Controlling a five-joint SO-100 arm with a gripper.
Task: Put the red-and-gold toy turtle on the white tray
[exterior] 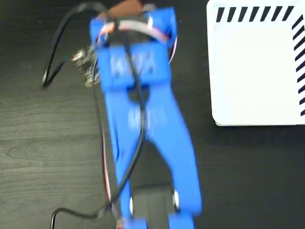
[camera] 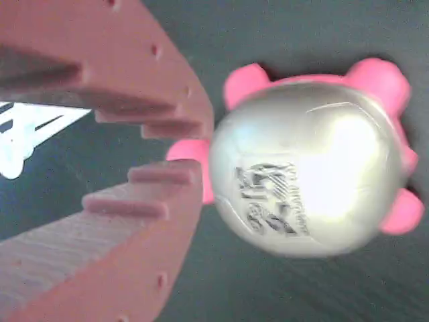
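Take the red-and-gold toy turtle [camera: 312, 168] as your reference. In the wrist view you see it from above, resting on the dark table [camera: 322, 33], its shiny gold shell filling the right half of the picture with the black printed mark facing the camera. Pink feet poke out around the shell's rim: two at the top, one at the lower right, and one more pink part at the left edge.

Your pincer [camera: 194, 151] sits just to the left of the turtle. Its two toothed, reddish fingers [camera: 134, 221] converge toward that left-hand pink part, with a narrow gap between the tips. The tips lie against or right beside the shell's left edge, but you cannot tell from this view whether they are clamping the turtle or merely next to it.

The white tray [exterior: 257, 71] lies well apart from the turtle; in the wrist view only a bright sliver of it shows at the far left, behind the fingers. In the fixed view the tray, with black diagonal stripes along its edges, occupies the upper right corner of the table, and the blue arm [exterior: 143, 119] hides the turtle from you entirely.
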